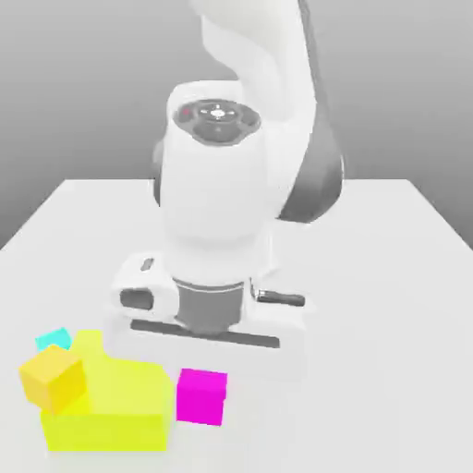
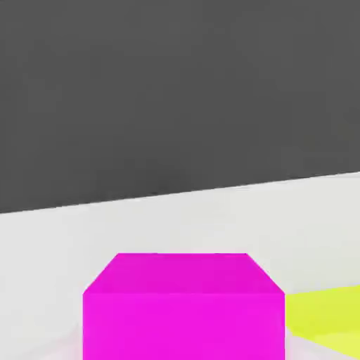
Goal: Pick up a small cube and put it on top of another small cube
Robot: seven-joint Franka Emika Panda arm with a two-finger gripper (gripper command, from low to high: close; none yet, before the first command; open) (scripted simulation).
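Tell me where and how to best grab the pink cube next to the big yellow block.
Probably from above, pinching two opposite flat sides of the pink cube. It sits square on the table, and the yellow block crowds one side, so use the pair of faces that stays free.

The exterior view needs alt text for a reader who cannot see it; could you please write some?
A white robot arm leans low over a white table. By its hand sits a small magenta cube, next to a big yellow block with an orange-yellow cube on its left edge and a small cyan cube beside it.
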